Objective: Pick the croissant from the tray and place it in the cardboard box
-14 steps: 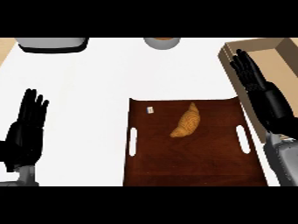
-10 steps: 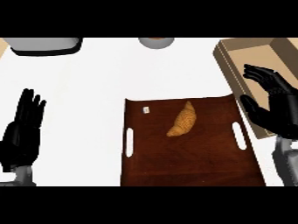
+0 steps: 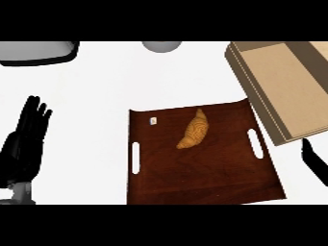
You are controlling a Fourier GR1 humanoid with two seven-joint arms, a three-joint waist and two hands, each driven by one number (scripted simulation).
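Left hand [image 3: 26,144]: resting at the view's left side on the white counter [image 3: 102,96], fingers straight and pointing up, holding nothing; wrist cut off by the lower edge.
Right hand [image 3: 321,166]: only dark fingers show at the lower right corner, the rest out of view; whether released or clenched cannot be told; apart from the croissant.
Croissant [image 3: 194,129]: lying on the tray's upper middle, long axis slanted, untouched by either hand.
Tray [image 3: 209,178]: dark brown wood, slot handle at each side; its lower edge sits at the bottom of the scene.
Small tag [image 3: 152,121]: pale mark near the tray's upper left corner; too small to identify.
Cardboard box [image 3: 287,86]: open, upper right, just beside the tray's right corner; far side cut off.
Grey objects: one at the upper left [image 3: 31,52], one round at top centre [image 3: 161,46]; both cropped, unidentifiable.
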